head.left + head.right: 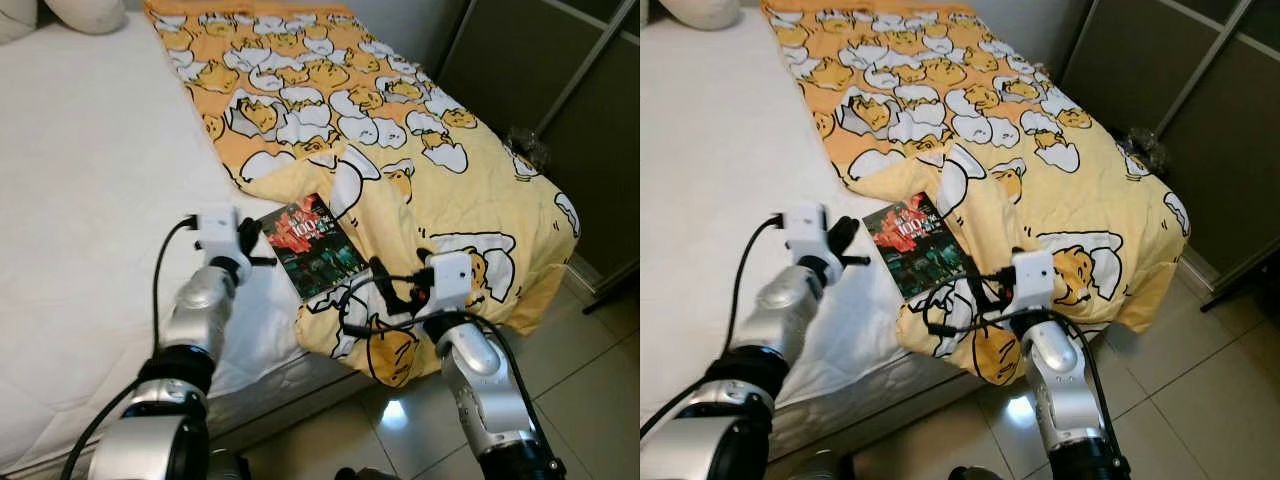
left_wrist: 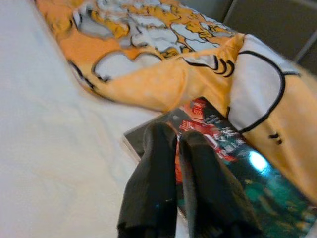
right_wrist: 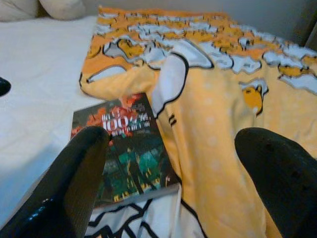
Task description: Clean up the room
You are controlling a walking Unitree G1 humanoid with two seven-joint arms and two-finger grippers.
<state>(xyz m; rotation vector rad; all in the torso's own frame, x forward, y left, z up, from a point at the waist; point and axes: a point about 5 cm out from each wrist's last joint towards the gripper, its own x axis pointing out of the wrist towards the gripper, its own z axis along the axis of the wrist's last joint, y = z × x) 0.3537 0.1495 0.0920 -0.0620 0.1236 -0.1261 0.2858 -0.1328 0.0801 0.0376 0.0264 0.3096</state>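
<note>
Two grippers flank the book, which lies on the bed against the quilt: the wide-open right gripper should straddle its near edge squarely, while the left gripper, fingers together, hovers by its left side.

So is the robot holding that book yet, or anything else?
No, nothing is held. The left gripper has its fingers close together beside the book, not around it. The right gripper is wide open above the yellow blanket.
</note>
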